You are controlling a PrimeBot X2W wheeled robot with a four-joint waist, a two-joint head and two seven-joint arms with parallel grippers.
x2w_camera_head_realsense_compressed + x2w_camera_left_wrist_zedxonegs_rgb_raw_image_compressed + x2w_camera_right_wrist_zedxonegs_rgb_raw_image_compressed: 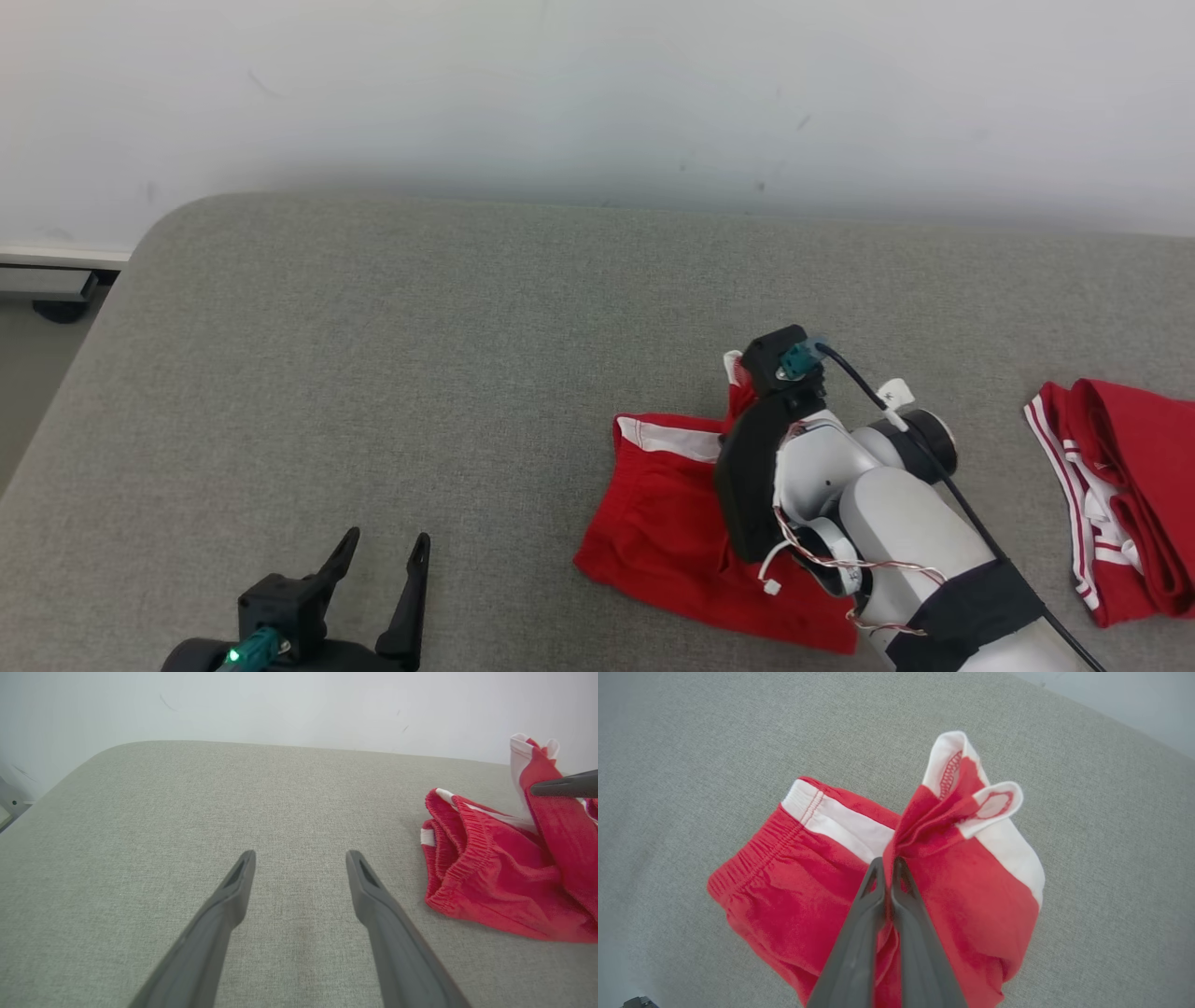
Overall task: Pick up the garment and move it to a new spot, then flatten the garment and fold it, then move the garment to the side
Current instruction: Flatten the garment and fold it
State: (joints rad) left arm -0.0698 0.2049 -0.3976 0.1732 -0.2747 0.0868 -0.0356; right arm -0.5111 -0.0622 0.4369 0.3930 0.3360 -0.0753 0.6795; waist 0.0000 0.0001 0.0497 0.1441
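The right gripper's (888, 861) fingers are pressed together, pinching a raised fold of the shorts (794, 872) on the cushion (691, 742). In the head view its arm (896, 523) hides that pinch. The left gripper (301, 855) is spread and empty, with the shorts to its right.

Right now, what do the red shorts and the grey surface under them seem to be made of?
Red shorts: probably a soft knit fabric, matte and fuzzy, with a gathered elastic waistband and white trim. Grey surface: looks like woven upholstery cloth, matte, with a fine heathered weave and a rounded corner.

White forearm (892, 523) — black band (971, 611), red-white wires (868, 563)
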